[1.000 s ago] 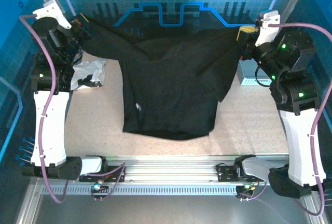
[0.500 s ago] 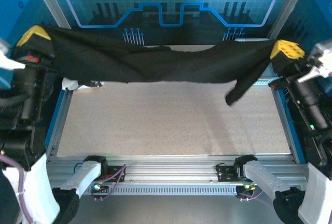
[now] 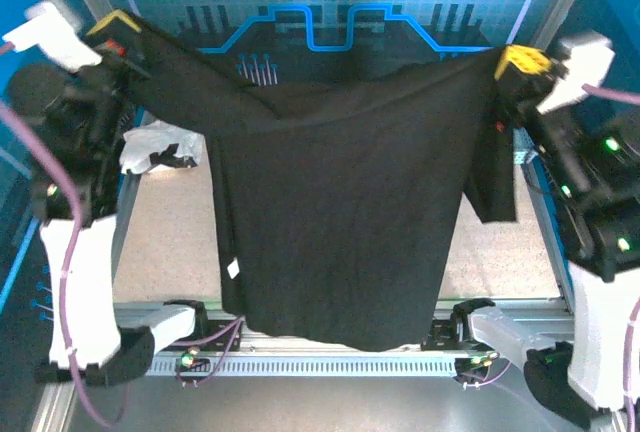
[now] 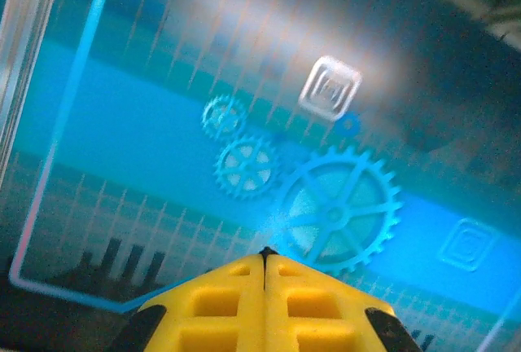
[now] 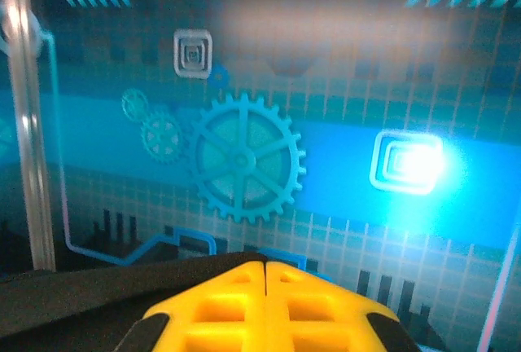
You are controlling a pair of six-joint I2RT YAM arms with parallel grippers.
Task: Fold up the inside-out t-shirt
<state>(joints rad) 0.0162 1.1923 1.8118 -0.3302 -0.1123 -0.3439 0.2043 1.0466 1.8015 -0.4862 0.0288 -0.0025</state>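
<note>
The black t-shirt (image 3: 340, 202) hangs spread in the air between both arms, its hem reaching the slotted rail (image 3: 300, 364) at the table's near edge. The left gripper (image 3: 115, 23) and right gripper (image 3: 521, 58) each pinch an upper corner, yellow jaws pressed together on the cloth. Underneath lies the speckled beige tabletop (image 3: 165, 242), with a crumpled whitish plastic bag at its left edge. Behind glows a blue wall panel (image 5: 342, 165) printed with gears.

The speckled beige table (image 3: 165, 242) shows bare at its left and right sides, its middle hidden behind the hanging black t-shirt (image 3: 340, 212). A crumpled whitish plastic bag lies on the far left of the table, by the left edge.
</note>
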